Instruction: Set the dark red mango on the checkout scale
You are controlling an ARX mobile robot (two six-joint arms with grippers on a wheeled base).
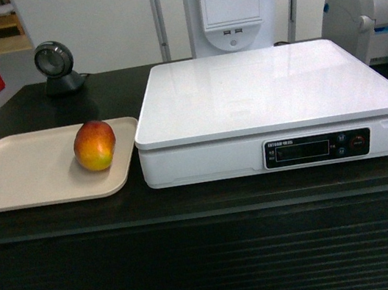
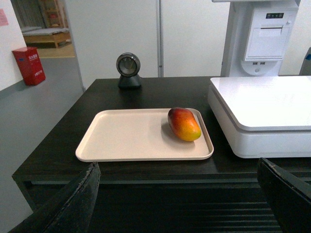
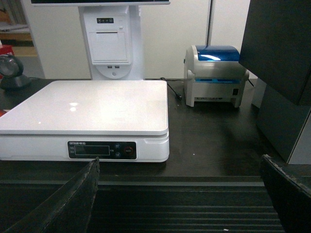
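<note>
The dark red mango lies at the right end of a beige tray on the black checkout counter. Just right of the tray stands the white scale, its platform bare. My left gripper hangs open in front of the counter's ribbed panel, short of the tray. My right gripper is open too, in front of the counter at the scale's right end. Neither gripper shows in the head view.
A round black scanner stands at the back left. A white receipt terminal rises behind the scale. A blue-topped label printer sits at the back right. A dark cabinet stands at the far right.
</note>
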